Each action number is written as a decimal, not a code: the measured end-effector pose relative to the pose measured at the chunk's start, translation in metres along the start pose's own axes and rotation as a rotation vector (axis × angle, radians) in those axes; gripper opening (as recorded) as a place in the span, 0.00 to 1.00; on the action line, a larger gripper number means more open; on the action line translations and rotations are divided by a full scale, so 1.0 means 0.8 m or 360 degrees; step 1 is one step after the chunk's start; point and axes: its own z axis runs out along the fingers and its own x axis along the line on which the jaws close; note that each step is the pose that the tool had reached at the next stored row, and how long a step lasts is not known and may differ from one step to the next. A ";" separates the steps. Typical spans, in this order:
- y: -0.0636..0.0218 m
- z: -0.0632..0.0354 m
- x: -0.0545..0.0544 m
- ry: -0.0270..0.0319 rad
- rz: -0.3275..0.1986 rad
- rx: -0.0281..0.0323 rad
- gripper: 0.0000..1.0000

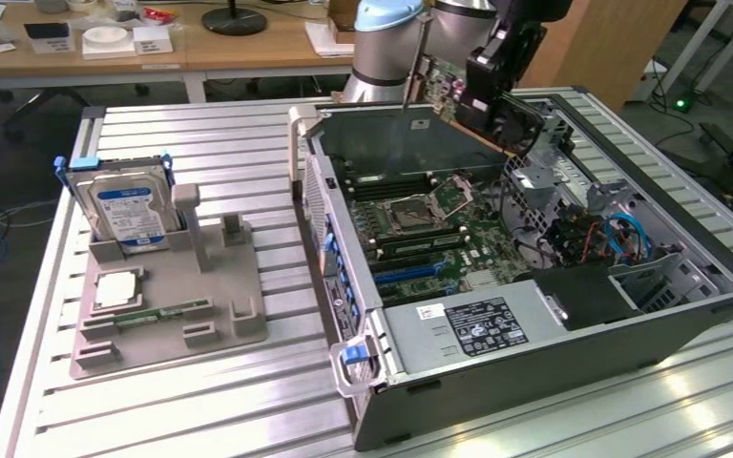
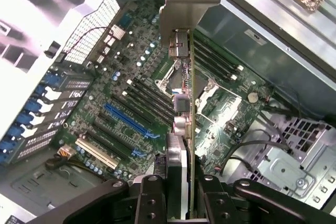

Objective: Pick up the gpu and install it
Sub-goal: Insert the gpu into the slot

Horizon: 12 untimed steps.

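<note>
Fingers [image 2: 151, 198] clamp one gpu [image 2: 181, 103], seemingly clear above one open case [image 1: 507, 382].

gpu [image 1: 443, 88] is up in the air rn, not seated in any slot. Thin flat card, board looks greenish w/ small components on the face, brownish along the lower edge, pale metal bracket on one end. In the exterior view it hangs over the far end of the open pc case [image 1: 571, 358], above the mobo [image 1: 430, 219], tilted, w/ the bracket roughly upright toward the exterior view's left. Wrist view has it edge-on: thin green line of pcb running away from the cam, bracket at the far end, silver connector housings along one side. The gripper [image 2: 181, 203] clamps the near end from both faces. Visible gap btw card and mobo.
</note>
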 end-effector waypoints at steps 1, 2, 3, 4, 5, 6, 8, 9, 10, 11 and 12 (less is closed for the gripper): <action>0.000 0.000 0.000 0.00003 -0.0017 -0.00002 0.28; 0.000 0.000 0.000 0.00007 -0.0036 -0.00007 0.28; 0.000 0.000 0.000 0.00013 -0.0062 -0.00010 0.28; 0.000 0.000 0.000 0.00020 -0.0089 -0.00015 0.28; 0.000 0.000 0.000 0.00026 -0.0116 -0.00018 0.28; 0.000 0.000 0.000 0.00033 -0.0145 -0.00024 0.28; 0.000 0.000 0.000 0.00044 -0.0196 -0.00034 0.28; 0.000 0.000 0.000 0.00050 -0.0222 -0.00038 0.28; 0.000 0.000 0.000 0.00057 -0.0249 -0.00042 0.28; 0.000 0.001 0.000 0.00062 -0.0277 -0.00047 0.28; 0.000 0.001 0.000 0.00069 -0.0305 -0.00052 0.28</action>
